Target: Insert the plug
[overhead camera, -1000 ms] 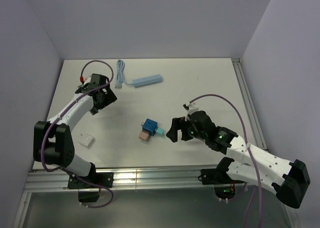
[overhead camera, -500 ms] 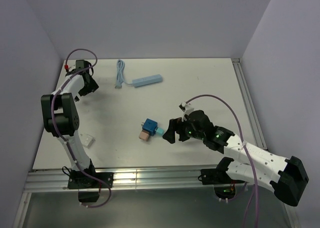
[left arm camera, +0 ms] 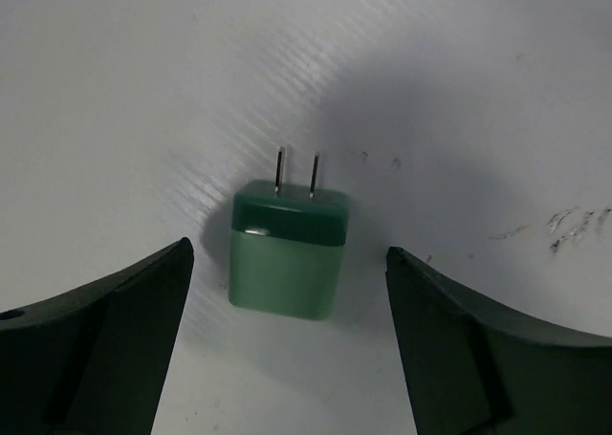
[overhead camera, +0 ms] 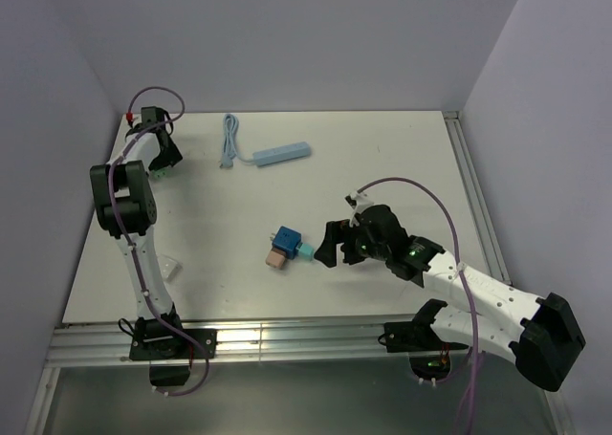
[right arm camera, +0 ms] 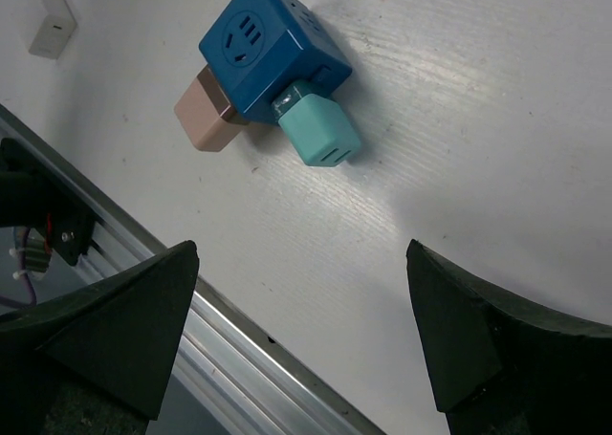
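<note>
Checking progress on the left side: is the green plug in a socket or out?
Out. The green plug lies flat on the table, with both metal prongs bare and no socket around them.

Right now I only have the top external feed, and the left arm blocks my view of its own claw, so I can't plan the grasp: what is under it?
Observer: A green plug lies flat on the table, untouched inside the open left claw.
Operator: Which way do its prongs face?
Observer: The two prongs point away from the claw, toward the top of the left wrist view.
Operator: Is any socket on the blue cube free?
Observer: Yes. The right wrist view shows an unoccupied socket face on the blue cube. The teal plug and the tan plug sit on two other sides.
</note>
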### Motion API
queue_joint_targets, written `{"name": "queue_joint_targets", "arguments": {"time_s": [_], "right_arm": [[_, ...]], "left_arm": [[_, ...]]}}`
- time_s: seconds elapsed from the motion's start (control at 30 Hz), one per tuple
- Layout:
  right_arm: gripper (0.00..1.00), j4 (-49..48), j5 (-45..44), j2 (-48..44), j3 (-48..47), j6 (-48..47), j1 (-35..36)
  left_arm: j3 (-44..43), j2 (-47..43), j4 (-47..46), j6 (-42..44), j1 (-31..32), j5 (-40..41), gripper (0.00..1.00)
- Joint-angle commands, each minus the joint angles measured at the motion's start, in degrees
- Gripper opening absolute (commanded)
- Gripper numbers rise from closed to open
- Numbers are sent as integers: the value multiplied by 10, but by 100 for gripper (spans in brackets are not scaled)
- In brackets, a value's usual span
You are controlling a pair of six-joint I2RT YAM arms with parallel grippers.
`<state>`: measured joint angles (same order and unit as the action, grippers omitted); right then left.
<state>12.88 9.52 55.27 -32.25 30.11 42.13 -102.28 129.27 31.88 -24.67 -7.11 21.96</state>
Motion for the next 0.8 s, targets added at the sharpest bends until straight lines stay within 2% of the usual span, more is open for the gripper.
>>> {"name": "queue_joint_targets", "arguments": {"time_s": [0.0,0.1,0.13,0.2,0.23,0.33,0.43,0.57,0.63,0.67,0.7,0.77], "right_arm": [[96,-14,-4,2,-19,-8,-11],[96,-12,-9,1,-18,-2,-13],[96,-11,-9,1,-18,-1,-13],[95,-7,-13,-1,-18,5,-13],[95,-4,-18,-2,-18,7,-13],[95,13,-34,-5,-25,-1,-13],[95,42,-60,-5,-40,-12,-13],[95,63,-58,-15,-59,-21,-13],[95,72,-53,-28,-69,-18,-13],[95,72,-51,-33,-73,-15,-13],[95,66,-41,-44,-74,-15,-13],[95,53,-28,-58,-74,-13,-13]], "left_arm": [[-13,0,-16,14,-9,-25,84],[1,-1,-26,19,-9,-33,66],[5,1,-26,19,-10,-36,56],[11,-3,-37,19,-12,-57,43],[22,-7,-39,17,-14,-66,29],[45,-38,-52,8,-15,-105,0],[74,-97,-64,-6,-6,-144,0],[124,-205,-81,-28,36,-201,0],[174,-283,-106,-62,53,-229,0],[195,-311,-119,-78,65,-271,0],[244,-363,-135,-92,70,-292,0],[291,-414,-181,-136,106,-330,0]]}}
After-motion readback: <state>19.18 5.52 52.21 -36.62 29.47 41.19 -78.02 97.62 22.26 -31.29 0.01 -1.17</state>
